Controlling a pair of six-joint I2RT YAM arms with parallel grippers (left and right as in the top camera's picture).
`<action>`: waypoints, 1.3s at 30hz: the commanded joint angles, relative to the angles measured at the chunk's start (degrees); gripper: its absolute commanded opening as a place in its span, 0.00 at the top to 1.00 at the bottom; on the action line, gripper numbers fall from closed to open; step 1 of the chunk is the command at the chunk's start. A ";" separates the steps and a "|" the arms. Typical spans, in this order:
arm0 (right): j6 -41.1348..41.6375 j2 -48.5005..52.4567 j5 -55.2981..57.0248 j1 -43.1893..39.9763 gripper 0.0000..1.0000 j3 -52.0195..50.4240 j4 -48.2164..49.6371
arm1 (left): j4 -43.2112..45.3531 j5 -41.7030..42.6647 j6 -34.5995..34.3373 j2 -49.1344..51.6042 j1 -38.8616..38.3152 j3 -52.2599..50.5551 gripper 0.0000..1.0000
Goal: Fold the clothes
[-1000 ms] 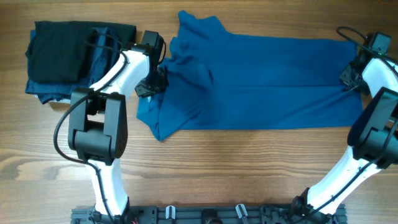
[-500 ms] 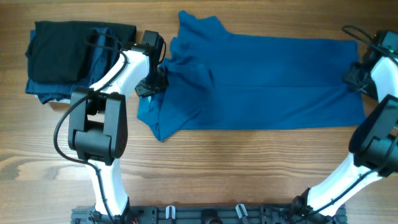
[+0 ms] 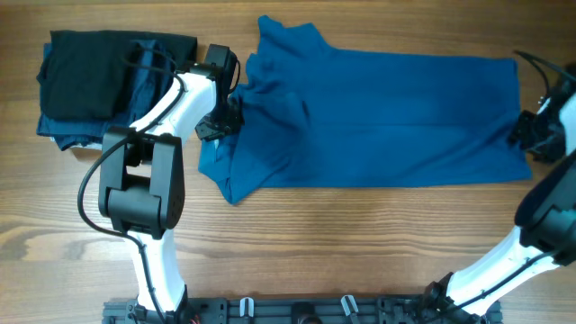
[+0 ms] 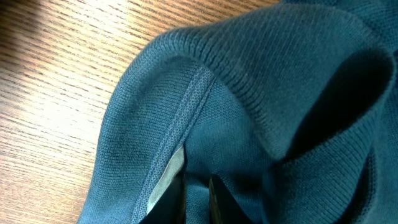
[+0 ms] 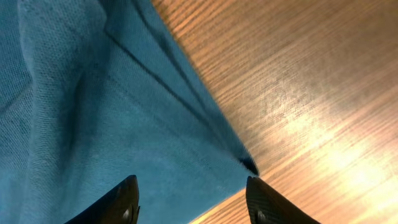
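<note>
Blue polo shirt (image 3: 387, 117) needs an even fold: left gripper (image 3: 223, 124) pinches its collar end, while the spread right gripper (image 5: 193, 200) should take the hem corner near the tabletop's (image 3: 360, 243) right edge.

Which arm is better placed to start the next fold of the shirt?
Probably the left: the left gripper is shut on the shirt at its bunched end, ready to lift. The right gripper stands open at the hem, holding nothing.
</note>
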 commanded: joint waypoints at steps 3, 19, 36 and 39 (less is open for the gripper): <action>-12.17 -0.85 -8.24 -3.50 0.43 0.48 1.20 | 0.22 0.61 -0.15 0.44 0.20 -0.33 0.86; -17.81 -0.85 -10.49 -5.40 0.47 -10.27 8.68 | 0.17 0.61 -0.15 0.44 0.20 -0.33 0.85; -8.11 -0.92 3.93 -6.51 0.96 -8.28 8.74 | 0.17 0.61 -0.15 0.44 0.20 -0.33 0.85; -5.03 -0.92 6.95 -7.26 0.96 -8.28 7.98 | 0.22 0.61 -0.15 0.44 0.22 -0.33 0.85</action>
